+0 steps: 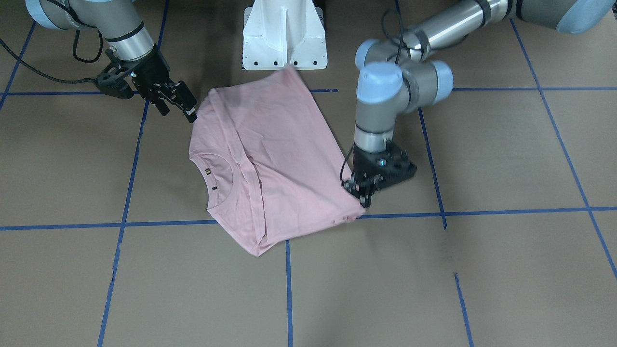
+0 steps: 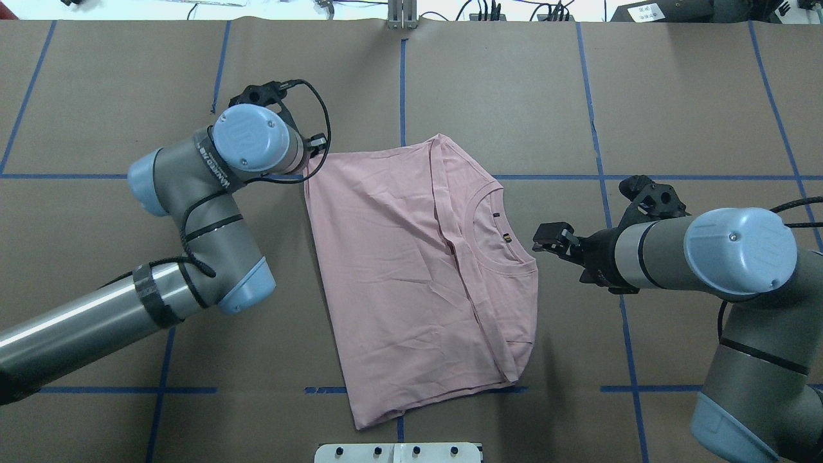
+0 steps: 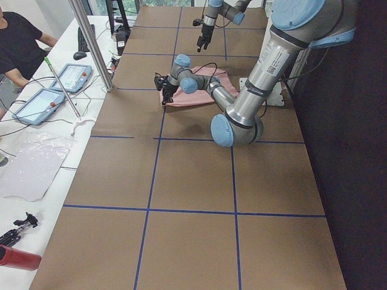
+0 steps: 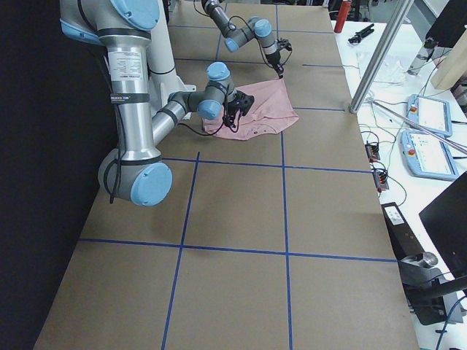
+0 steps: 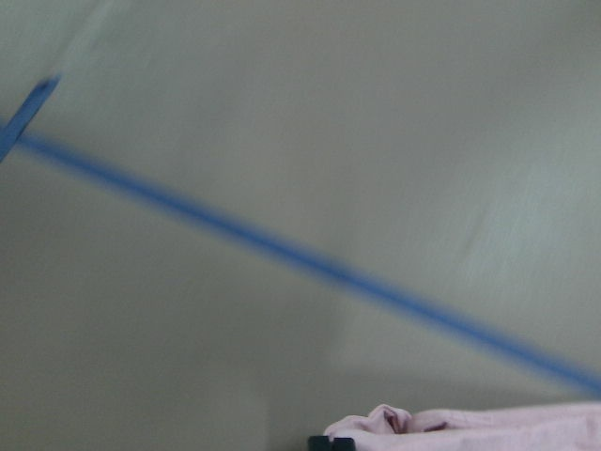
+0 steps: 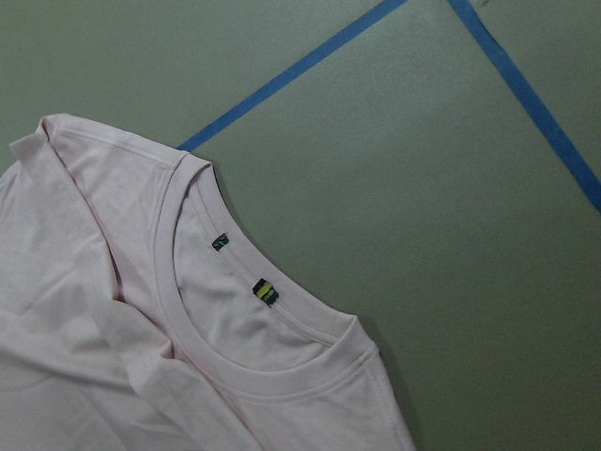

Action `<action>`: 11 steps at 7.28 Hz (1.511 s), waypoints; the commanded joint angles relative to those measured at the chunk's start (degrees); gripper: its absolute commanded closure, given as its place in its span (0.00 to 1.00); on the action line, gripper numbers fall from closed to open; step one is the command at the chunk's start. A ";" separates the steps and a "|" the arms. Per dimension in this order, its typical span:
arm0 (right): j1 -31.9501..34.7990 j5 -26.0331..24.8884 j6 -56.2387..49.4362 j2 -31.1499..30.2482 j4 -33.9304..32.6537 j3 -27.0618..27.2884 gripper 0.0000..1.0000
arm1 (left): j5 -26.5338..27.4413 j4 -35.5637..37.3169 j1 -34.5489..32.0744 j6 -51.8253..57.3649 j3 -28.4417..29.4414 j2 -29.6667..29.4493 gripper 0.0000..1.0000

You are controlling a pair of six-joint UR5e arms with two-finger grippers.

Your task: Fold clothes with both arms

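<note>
— So, where's the shirt (image 2: 411,276)?
— Partly folded, flat on the table (image 2: 675,96), near the robot's edge.
— And the grippers?
— Left gripper (image 1: 364,195) pinches a shirt corner. Right gripper (image 2: 541,239) hangs open just beside the collar.

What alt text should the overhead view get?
Pale pink T-shirt, partly folded, no print showing, lies on a brown table with blue tape lines. The left arm covers its far left corner; the open right gripper points at the collar from the right.
</note>
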 commanded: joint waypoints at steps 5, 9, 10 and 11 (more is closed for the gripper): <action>-6.54 -4.93 7.24 13.37 -0.71 -7.39 0.00 | -8.10 -16.00 -6.46 3.89 1.81 3.73 0.56; -16.59 -15.32 19.59 21.91 -8.53 -15.28 0.09 | -9.11 -15.83 -5.93 3.53 -6.56 7.67 0.53; -16.59 -15.32 20.55 23.13 -8.62 -17.56 0.13 | -9.11 -15.83 -5.93 3.45 -6.56 7.59 0.53; -16.85 -15.24 20.64 23.14 -8.54 -18.89 0.14 | -9.11 -15.91 -5.93 3.27 -6.56 7.59 0.52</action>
